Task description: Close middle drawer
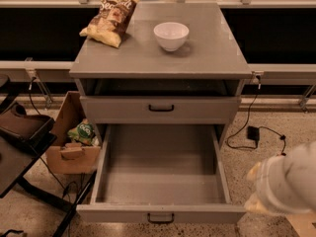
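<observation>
Middle drawer (160, 174) pulled fully out toward camera, plain grey inside, nothing in it; black handle on its front at 6 o'clock. Top drawer (160, 109) above it, front flush and shut. Gripper (282, 185) at 4 o'clock of the open drawer, just off its right front corner, apart from it; fingers apart, but how far open and whether they are moving cannot be told. Cabinet top (212, 53): bowl (171, 35) near centre, chip bag (112, 19) at 10 o'clock. Cardboard box (74, 142) on the floor at 9 o'clock.

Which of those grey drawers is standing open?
The middle drawer, pulled far out with its grey inside showing; the top drawer above it is shut. The gripper is at lower right, beside it.
</observation>
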Controlling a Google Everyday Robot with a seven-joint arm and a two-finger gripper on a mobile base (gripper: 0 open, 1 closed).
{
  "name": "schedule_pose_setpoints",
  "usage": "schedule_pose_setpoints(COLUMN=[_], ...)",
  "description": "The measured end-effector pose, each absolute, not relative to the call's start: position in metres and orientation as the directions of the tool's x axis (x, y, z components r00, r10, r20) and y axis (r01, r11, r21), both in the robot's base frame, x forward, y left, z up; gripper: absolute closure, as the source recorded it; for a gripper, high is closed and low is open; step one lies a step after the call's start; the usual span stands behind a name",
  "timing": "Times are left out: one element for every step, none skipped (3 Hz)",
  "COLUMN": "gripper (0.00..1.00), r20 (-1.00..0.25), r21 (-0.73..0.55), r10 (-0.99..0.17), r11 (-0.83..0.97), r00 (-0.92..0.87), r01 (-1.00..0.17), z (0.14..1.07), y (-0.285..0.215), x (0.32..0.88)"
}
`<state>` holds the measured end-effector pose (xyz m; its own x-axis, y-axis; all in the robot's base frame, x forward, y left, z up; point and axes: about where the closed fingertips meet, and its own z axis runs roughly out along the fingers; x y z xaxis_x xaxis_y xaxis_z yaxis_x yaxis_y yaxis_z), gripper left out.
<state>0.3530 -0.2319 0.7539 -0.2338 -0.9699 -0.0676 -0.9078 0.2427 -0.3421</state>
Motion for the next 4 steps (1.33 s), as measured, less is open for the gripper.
schedule_pose_setpoints(gripper=[0.73, 0.97, 1.0, 1.0], r20=[-0.081, -0.084, -0.09, -0.106], r21=[-0.213, -0.106, -0.074, -0.083], r10=[-0.96, -0.953, -0.951, -0.95], r11=[0.278, 0.299, 0.303, 0.303], r00=[-0.266, -0.291, -0.296, -0.294], r01=[-0.937, -0.948, -0.95, -0.949], z=[0.653, 0.588, 0.573, 0.574], y=[-0.24, -0.244, -0.243, -0.236], x=[0.327, 0.312, 0.308, 0.308])
